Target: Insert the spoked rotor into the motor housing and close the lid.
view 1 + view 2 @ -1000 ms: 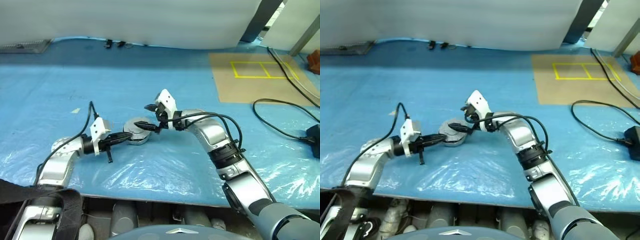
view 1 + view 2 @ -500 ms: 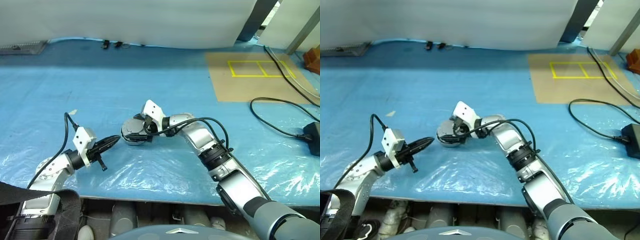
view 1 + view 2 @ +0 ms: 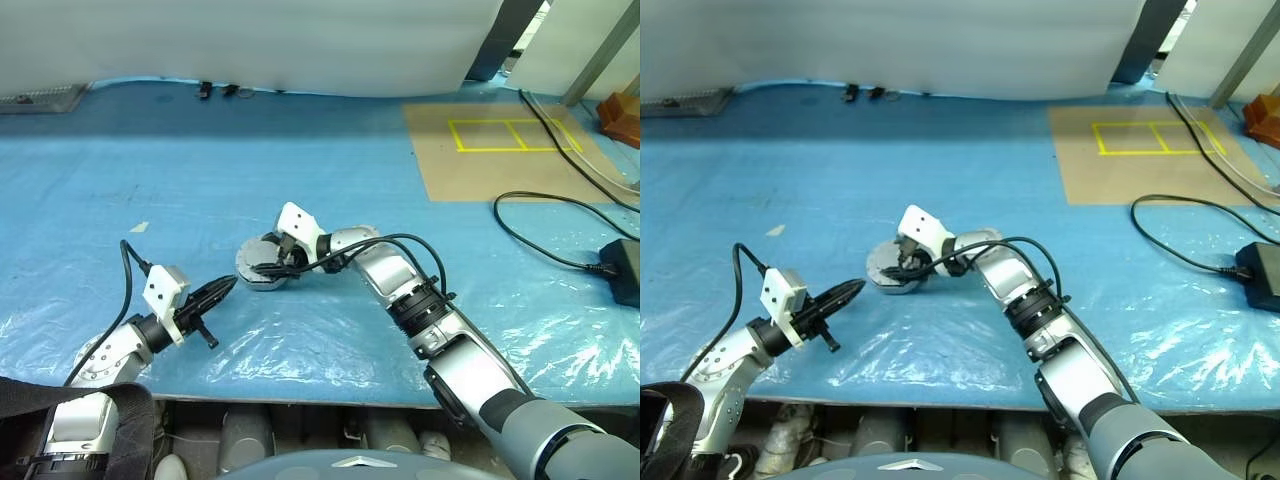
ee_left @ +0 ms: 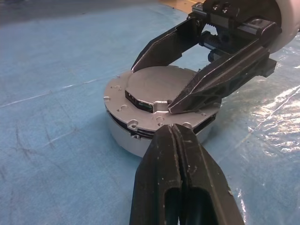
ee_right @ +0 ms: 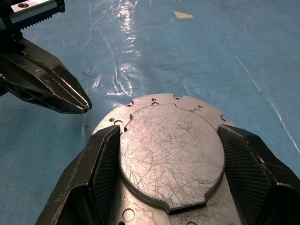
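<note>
The motor housing [image 4: 123, 139], a short silver can, stands on the blue sheet with the grey lid [image 5: 171, 150] lying flat on top of it. My right gripper [image 3: 268, 264] reaches in from the right, its two black fingers [image 5: 101, 161] pressed against opposite edges of the lid's raised round plate. My left gripper [image 3: 227, 289] is shut and empty, its tip [image 4: 174, 129] pointing at the housing from a short gap away on the left. The spoked rotor is hidden.
A brown board with yellow tape squares [image 3: 500, 150] lies at the back right. Black cables and a power adapter [image 3: 622, 268] sit at the right. A white scrap [image 3: 138, 227] lies to the left. The table's front edge [image 3: 300, 398] runs close below the arms.
My right gripper dropped over the lid and narrowed its fingers onto the raised plate. My left gripper drew back from the housing toward the front left. The camera shifted a little.
</note>
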### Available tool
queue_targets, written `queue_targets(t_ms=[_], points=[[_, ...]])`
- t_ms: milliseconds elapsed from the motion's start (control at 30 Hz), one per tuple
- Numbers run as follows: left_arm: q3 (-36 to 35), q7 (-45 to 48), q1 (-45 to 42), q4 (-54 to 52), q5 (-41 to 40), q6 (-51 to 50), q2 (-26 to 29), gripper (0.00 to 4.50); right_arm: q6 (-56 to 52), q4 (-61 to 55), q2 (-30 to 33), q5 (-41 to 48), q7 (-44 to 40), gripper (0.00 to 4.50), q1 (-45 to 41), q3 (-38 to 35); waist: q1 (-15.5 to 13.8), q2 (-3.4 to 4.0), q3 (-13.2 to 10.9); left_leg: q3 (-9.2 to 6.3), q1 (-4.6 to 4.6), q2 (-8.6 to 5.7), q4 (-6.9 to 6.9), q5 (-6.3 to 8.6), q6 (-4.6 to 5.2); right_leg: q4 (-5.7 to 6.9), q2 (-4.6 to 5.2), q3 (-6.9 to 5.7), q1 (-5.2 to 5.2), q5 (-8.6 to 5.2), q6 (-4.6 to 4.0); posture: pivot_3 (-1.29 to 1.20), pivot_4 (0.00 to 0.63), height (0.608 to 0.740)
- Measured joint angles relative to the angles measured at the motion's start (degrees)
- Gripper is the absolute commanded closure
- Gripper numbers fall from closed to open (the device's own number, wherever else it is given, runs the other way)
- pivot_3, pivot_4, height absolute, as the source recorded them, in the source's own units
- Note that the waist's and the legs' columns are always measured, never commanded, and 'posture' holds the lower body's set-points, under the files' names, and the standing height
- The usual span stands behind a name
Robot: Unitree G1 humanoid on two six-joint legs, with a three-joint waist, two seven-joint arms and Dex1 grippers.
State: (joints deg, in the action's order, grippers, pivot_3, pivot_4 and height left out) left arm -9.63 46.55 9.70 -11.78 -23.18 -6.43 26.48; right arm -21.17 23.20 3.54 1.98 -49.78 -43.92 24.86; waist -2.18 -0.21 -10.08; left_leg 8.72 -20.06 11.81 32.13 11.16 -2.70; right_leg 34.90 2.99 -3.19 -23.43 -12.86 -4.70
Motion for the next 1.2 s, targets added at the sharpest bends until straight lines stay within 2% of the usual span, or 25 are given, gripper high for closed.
queue_targets(t_ms=[1200], points=[[1.74,-0.7,-2.31,0.17,0.1,0.14,0.15,4.5,10.2,5.02,1.11,-5.48,-0.3,1.55,0.42,1.64,-0.16,0.11,0.11,0.03,0.33,-0.05,0.06,0.14,0.24,0.09,0.05,0.07,0.33,0.0,0.0,0.0,0.15,0.74]])
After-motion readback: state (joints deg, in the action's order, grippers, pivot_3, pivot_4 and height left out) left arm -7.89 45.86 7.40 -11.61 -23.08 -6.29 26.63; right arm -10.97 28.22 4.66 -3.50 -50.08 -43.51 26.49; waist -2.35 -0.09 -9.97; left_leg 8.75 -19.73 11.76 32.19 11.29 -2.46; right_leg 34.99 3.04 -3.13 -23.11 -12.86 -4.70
